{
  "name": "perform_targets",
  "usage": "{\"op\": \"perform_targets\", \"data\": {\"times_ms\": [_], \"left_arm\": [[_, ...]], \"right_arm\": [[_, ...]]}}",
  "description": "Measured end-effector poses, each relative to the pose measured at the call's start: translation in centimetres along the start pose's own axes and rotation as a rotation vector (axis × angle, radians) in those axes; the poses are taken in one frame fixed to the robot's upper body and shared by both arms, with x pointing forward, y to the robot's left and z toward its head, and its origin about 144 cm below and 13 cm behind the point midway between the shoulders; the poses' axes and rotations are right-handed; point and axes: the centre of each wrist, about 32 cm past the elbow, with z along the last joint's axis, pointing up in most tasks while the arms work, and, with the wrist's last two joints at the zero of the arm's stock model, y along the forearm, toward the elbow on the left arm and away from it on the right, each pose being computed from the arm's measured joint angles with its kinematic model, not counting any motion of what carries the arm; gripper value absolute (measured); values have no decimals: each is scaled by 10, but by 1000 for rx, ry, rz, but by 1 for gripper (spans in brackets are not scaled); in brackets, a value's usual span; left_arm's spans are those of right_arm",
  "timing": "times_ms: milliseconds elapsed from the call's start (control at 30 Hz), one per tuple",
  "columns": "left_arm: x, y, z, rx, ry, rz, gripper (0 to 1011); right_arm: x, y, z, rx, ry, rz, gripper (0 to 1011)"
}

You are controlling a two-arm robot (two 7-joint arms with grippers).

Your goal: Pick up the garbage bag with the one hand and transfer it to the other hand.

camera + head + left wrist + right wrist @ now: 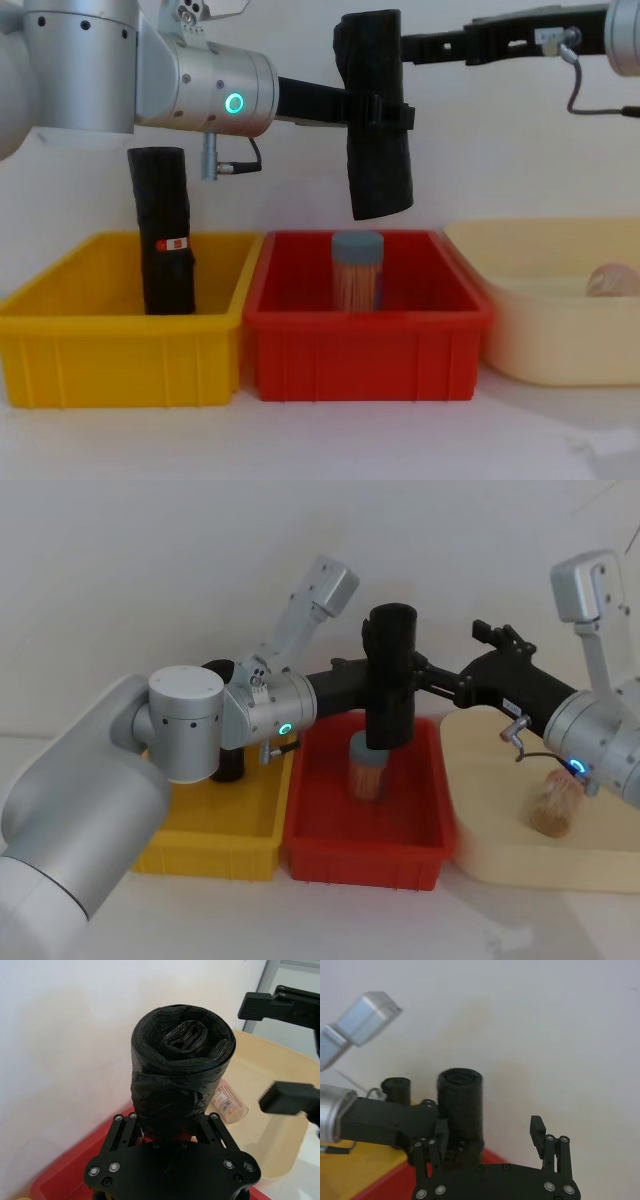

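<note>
- Head view: the left tool (385,685) of the green-ringed arm is clamping the garbage bag (390,675) around its middle and holding it upright above the red bin (365,855), over a toothpick jar (367,767) standing inside. The right tool (440,678) of the blue-ringed arm is reaching in just beside the roll.
- Left wrist view: the garbage bag (181,1080) is showing a wrinkled, tightly wound end; it is looking soft-skinned but firm as a roll, probably light and a little slick. The right tool's fingers (290,1098) are standing spread, apart from the bag.
- Right wrist view: the right tool (490,1132) is gaping, with the garbage bag (461,1105) near one finger and not yet between both.
- Chest view: the garbage bag (375,120) is hanging slightly tilted, with free length above and below the left tool (385,115); the bare upper part looks the best place for the second hold. A stickered roll (165,230) is standing in the yellow bin (115,345).
</note>
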Motion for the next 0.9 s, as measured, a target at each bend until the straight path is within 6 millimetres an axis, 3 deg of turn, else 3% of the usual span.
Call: {"op": "perform_targets", "data": {"times_ms": [500, 900], "left_arm": [[0, 0, 0, 0, 0, 0, 430], [0, 0, 0, 0, 0, 0, 430]], "right_arm": [[-2, 4, 12, -3, 9, 109, 999], [3, 16, 10, -25, 23, 124, 999]]}}
